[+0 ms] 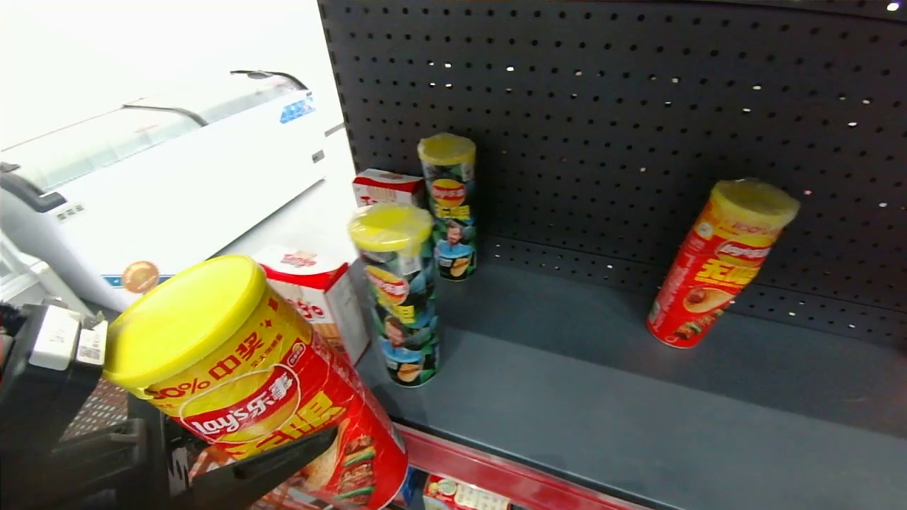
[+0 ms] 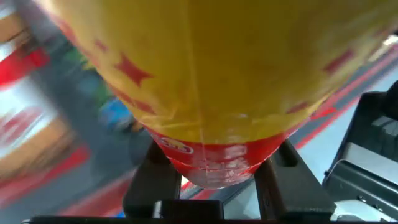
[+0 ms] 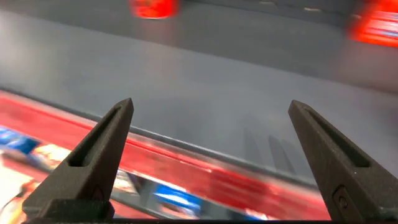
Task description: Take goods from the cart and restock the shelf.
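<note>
Left gripper (image 1: 237, 453): clamped on the red chip can (image 1: 241, 368). In the left wrist view you see its two black fingers (image 2: 155, 183) pressed against opposite sides of the can's body.
Held can: tilted, with its yellow lid toward the head camera and its base low, by the left end of the shelf's front edge. You cannot tell whether it touches the shelf.
Right gripper (image 3: 211, 106): released, jaws spread wide, nothing between them. It hangs over the shelf's front edge.
Shelf board (image 1: 602, 397): dark grey, with a red rail (image 1: 496, 471) along the front.
Goods on shelf: a second red can (image 1: 719, 265) stands at the right, near the back panel. At the left, note two dark patterned cans with yellow lids, one at the front (image 1: 400, 297) and one behind it (image 1: 448, 205). A red-and-white box (image 1: 319, 297) stands just beside the front can, and another box (image 1: 388, 188) just beside the rear can.
Back panel (image 1: 638, 106): black pegboard.
Room: a white chest freezer (image 1: 163, 177) stands to the left of the shelf.
</note>
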Motion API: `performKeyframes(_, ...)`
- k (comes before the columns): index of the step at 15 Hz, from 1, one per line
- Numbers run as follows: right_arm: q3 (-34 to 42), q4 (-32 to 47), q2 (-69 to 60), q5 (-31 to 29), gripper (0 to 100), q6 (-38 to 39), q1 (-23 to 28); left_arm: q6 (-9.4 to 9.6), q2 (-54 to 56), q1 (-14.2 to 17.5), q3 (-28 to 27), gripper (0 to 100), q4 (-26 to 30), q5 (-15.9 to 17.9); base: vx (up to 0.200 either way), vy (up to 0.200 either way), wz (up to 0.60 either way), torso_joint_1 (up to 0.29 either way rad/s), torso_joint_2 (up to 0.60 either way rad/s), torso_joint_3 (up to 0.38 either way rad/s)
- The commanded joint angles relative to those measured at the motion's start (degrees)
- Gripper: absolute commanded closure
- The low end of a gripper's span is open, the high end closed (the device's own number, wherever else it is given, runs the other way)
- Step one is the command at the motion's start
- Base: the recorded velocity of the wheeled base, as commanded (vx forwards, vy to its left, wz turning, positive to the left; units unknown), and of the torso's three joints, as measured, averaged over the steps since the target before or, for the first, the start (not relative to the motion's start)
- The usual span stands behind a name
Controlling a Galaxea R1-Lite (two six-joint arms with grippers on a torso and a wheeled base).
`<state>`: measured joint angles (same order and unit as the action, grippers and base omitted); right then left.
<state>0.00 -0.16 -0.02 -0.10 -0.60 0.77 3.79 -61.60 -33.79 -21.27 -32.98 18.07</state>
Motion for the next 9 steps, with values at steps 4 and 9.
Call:
performKeyframes(4, 0.00, -0.02, 0.02, 0.01, 0, -0.02, 0.02, -0.01, -0.19, -0.05, -0.08, 100, -0.07, 0.74, 0.000, 0.000, -0.60, 0.005, 0.00, 0.004)
performKeyframes(9, 0.00, -0.02, 0.02, -0.08, 0, -0.02, 0.02, -0.01, -0.01, 0.31, 0.00, 100, -0.07, 0.74, 0.000, 0.000, -0.12, 0.000, 0.00, 0.000)
